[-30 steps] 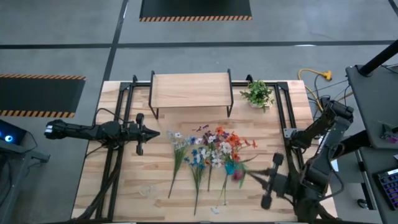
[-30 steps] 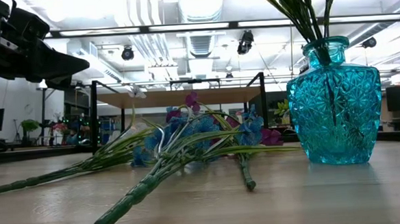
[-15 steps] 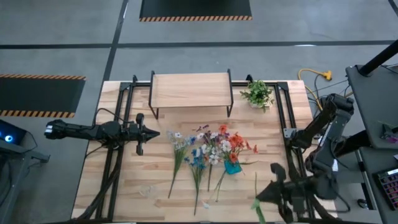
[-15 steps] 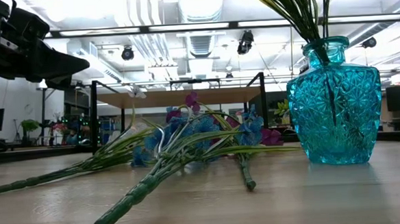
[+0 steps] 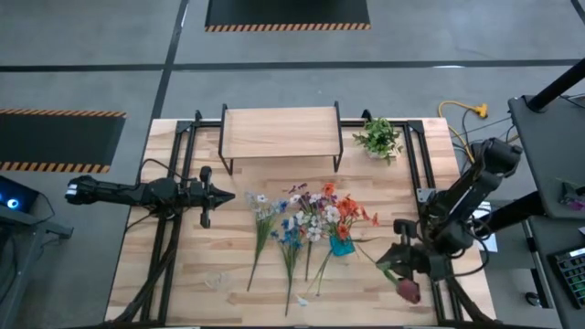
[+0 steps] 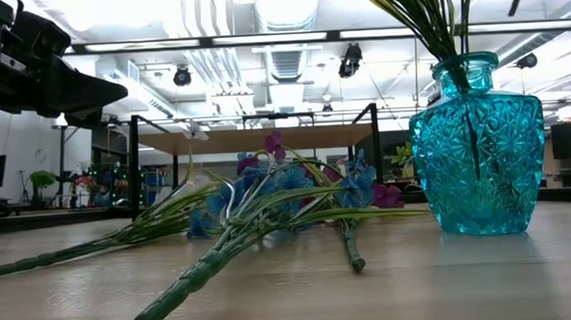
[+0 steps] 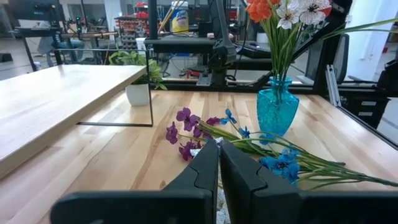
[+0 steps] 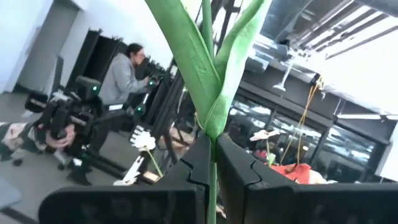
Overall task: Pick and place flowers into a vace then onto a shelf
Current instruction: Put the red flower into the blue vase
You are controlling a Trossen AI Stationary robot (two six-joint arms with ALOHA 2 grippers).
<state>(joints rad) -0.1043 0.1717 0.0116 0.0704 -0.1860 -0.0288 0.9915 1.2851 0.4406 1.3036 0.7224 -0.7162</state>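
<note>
A blue glass vase (image 5: 340, 245) (image 6: 478, 160) (image 7: 277, 112) stands on the table with orange and white flowers in it. More flowers (image 5: 285, 233) (image 6: 268, 200) (image 7: 249, 144) lie flat on the table to its left. My right gripper (image 5: 395, 265) (image 8: 212, 168) is near the table's right near corner, shut on a flower with a dark red bud (image 5: 409, 292). My left gripper (image 5: 228, 195) (image 7: 217, 168) hovers shut by the table's left side. The shelf (image 5: 281, 132) stands at the far edge. My right gripper pinches the green stem (image 8: 212, 177) between its two fingers, just below a pair of long leaves (image 8: 211, 74). The fingers lie across the stem. The flower is lifted clear of the table, and its bud hangs out toward the near right edge.
A small leafy green plant in a white pot (image 5: 377, 137) (image 7: 138, 74) sits at the far right beside the shelf. Black frame rails (image 5: 416, 174) run along both sides of the table. A seated person (image 8: 121, 74) shows in the room behind.
My right gripper has drawn back from the vase toward the table's right near corner with the red-bud flower and has turned about. The bud has swung from beside the vase out to the near right edge. My left arm has kept still.
</note>
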